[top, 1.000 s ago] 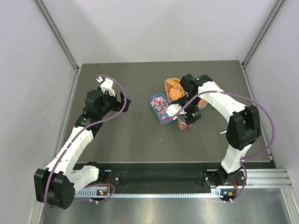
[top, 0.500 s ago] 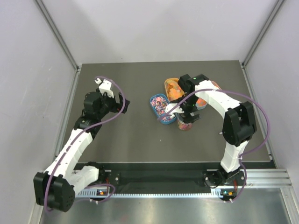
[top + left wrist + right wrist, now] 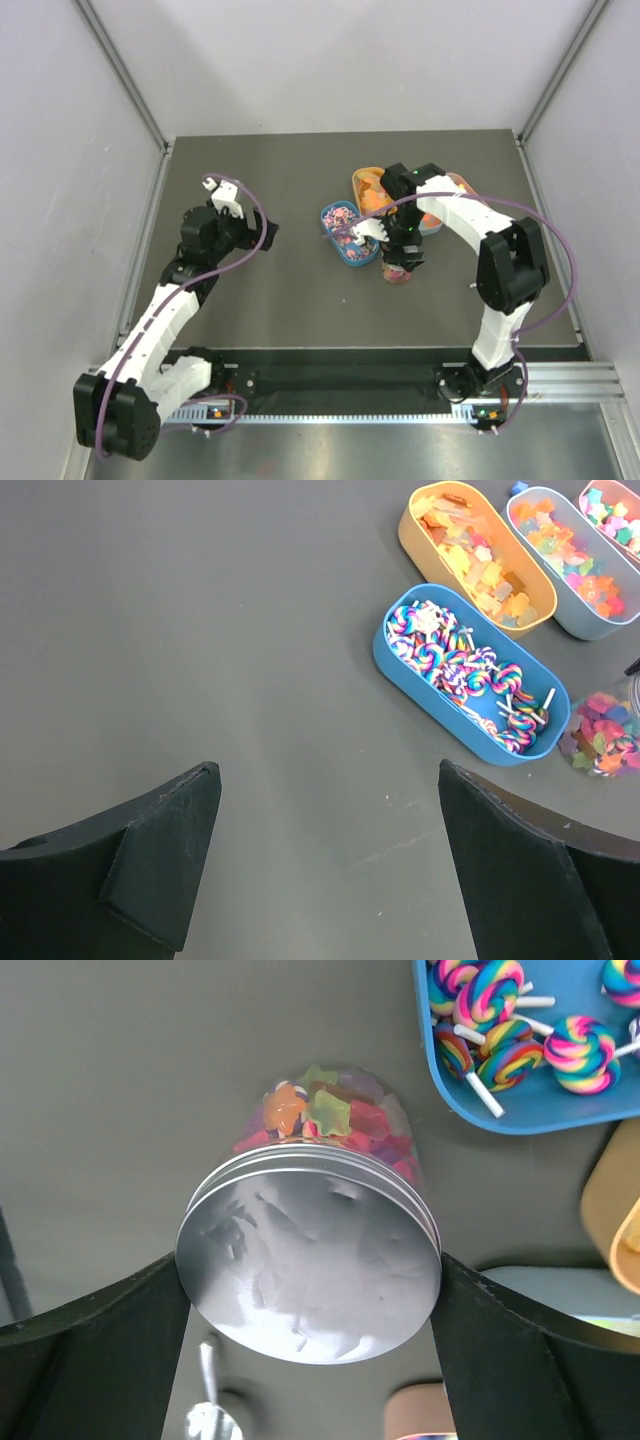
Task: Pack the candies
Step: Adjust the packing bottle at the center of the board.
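Note:
A clear jar point(image 3: 397, 270) full of mixed coloured candies point(image 3: 320, 1115) stands on the dark table, with a silver metal lid point(image 3: 310, 1250) on top. My right gripper point(image 3: 310, 1265) is directly above it and shut on the lid, one finger on each side. The jar also shows in the left wrist view point(image 3: 600, 735). A blue oval tray point(image 3: 345, 235) of rainbow swirl lollipops point(image 3: 470, 675) lies just left of the jar. An orange tray point(image 3: 412, 525) holds yellow and orange gummies. My left gripper point(image 3: 328, 770) is open and empty over bare table, well left of the trays.
A grey-blue tray point(image 3: 590, 630) of bright candy pieces lies beside the orange one, with a pink tray point(image 3: 585, 490) at the edge. A metal scoop point(image 3: 205, 1415) lies near the jar. Metal rails border the table.
My right gripper has shifted slightly and settled over the jar. My left arm has drawn back a little toward the near side.

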Controlling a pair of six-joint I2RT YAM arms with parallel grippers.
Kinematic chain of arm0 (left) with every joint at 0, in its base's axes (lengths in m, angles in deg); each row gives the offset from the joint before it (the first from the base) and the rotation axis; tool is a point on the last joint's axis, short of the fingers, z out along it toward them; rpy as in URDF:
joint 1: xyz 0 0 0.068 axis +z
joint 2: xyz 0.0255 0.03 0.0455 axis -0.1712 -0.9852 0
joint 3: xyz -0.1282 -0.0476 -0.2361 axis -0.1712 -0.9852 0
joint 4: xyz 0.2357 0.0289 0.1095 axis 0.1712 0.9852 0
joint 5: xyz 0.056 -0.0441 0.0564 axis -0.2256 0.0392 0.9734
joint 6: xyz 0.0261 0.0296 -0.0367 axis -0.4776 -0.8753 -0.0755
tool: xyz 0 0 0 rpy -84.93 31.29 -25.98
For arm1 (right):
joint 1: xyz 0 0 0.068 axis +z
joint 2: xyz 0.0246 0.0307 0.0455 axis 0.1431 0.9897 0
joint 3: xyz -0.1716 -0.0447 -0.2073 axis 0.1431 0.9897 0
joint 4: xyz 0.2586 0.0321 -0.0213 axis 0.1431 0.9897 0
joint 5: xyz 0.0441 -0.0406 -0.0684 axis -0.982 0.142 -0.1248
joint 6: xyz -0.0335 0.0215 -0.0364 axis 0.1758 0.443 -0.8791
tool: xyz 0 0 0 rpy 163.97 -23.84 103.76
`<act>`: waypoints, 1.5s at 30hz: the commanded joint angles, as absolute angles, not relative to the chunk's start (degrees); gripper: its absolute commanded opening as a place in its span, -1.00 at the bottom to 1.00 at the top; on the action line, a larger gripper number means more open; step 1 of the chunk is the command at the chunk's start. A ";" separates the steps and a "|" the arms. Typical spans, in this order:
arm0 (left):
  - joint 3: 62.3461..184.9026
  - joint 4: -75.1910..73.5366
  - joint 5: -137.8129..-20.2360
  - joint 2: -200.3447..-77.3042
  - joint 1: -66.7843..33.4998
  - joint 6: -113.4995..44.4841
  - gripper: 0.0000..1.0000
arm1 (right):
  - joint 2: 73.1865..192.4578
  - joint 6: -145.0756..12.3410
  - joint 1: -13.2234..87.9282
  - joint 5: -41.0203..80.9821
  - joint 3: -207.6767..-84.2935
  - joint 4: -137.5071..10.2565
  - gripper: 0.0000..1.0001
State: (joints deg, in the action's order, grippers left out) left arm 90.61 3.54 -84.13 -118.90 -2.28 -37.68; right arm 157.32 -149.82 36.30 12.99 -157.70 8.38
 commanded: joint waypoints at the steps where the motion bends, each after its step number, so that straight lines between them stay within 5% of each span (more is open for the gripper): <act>1: 89.51 -2.06 -85.70 -117.12 -1.92 -36.16 0.89 | 154.05 -140.16 36.79 10.92 -156.66 9.26 0.71; 14: 93.81 15.92 -88.96 -110.72 -2.27 -34.67 0.98 | 146.93 -122.31 41.00 9.87 -146.38 2.14 0.64; 17: 93.47 20.34 -91.33 -107.64 -3.85 -34.92 0.97 | 145.44 -122.14 41.80 11.10 -144.80 1.44 0.74; 19: 92.68 23.33 -92.90 -106.23 -5.96 -36.24 0.97 | 144.82 -122.22 41.80 11.80 -144.71 0.91 0.99; 22: 91.36 27.64 -92.47 -103.59 -9.56 -37.91 0.97 | 143.94 -121.96 41.80 12.15 -144.44 0.38 0.99; 38: 97.52 28.10 -98.08 -105.51 -16.67 -41.69 0.98 | 130.68 -126.35 41.27 15.22 -144.10 5.65 0.99; 45: 90.75 21.23 -95.73 -109.47 -24.94 -43.37 0.98 | 120.66 -125.14 30.93 16.72 -140.76 3.83 1.00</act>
